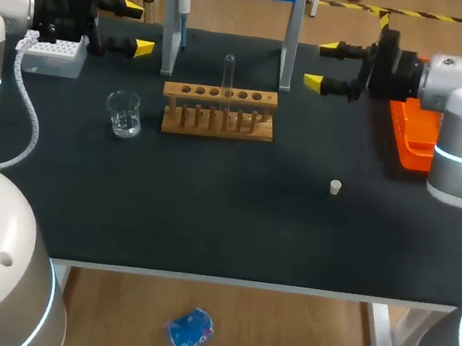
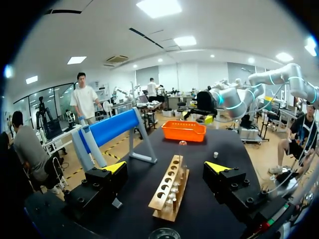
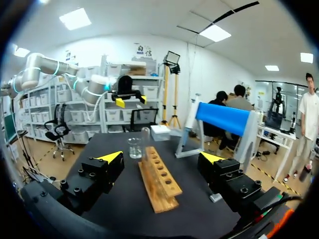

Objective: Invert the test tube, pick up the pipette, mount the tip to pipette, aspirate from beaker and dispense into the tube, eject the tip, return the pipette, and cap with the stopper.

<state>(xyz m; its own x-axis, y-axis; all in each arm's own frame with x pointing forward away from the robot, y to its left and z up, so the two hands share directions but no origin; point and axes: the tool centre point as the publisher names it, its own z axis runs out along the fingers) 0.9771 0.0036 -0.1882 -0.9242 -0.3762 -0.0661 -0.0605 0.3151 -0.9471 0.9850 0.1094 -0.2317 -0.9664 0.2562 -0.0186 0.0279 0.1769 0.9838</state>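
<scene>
- Standing upright in the wooden test tube rack [image 1: 217, 118], the glass test tube [image 1: 228, 71] occupies a slot near the rack's middle. The rack sits mid-worktop, toward the far edge.
- Clear beaker [image 1: 124, 113]: just left of the rack, not touching it.
- Stopper [image 1: 336, 186]: small, pale, lying alone on the black worktop [image 1: 224, 224] right of centre, well apart from the rack.
- Pipette [image 1: 184, 7]: hanging in the blue-topped stand [image 1: 291, 48] at the far edge, behind the rack.
- White tip box [image 1: 54, 53]: far left corner.
- Orange tray [image 1: 413, 134]: against the right edge.
- Left gripper [image 1: 139, 28]: above the far left area beside the tip box, fingers spread wide, holding nothing.
- Right gripper [image 1: 320, 64]: above the far right area beside the orange tray, fingers spread wide, holding nothing.
</scene>
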